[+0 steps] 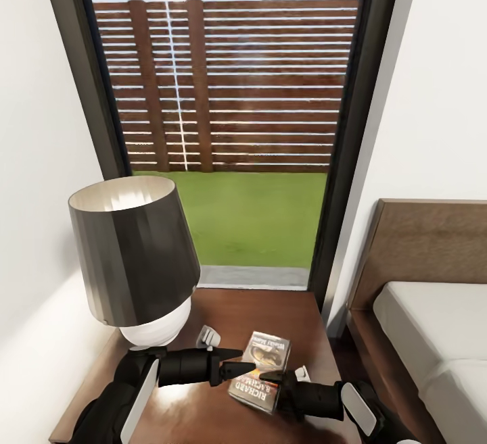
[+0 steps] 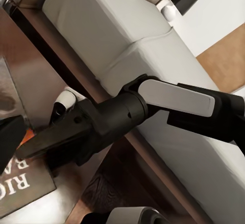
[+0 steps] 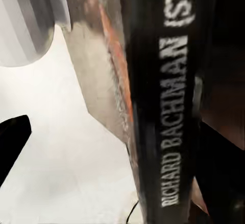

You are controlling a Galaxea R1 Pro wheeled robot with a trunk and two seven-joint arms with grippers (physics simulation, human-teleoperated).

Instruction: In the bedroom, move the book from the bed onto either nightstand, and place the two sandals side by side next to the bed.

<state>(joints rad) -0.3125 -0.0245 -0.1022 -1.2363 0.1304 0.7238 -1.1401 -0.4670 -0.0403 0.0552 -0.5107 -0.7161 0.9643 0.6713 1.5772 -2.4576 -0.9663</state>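
Both arms low, tools (image 1: 238,367) (image 1: 274,378) converging tip to tip.

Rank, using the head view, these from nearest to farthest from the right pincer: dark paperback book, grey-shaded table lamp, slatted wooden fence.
1. Dark paperback book, at the right pincer, on the nightstand.
2. Grey-shaded table lamp, on the nightstand's left.
3. Slatted wooden fence, outside beyond the window.
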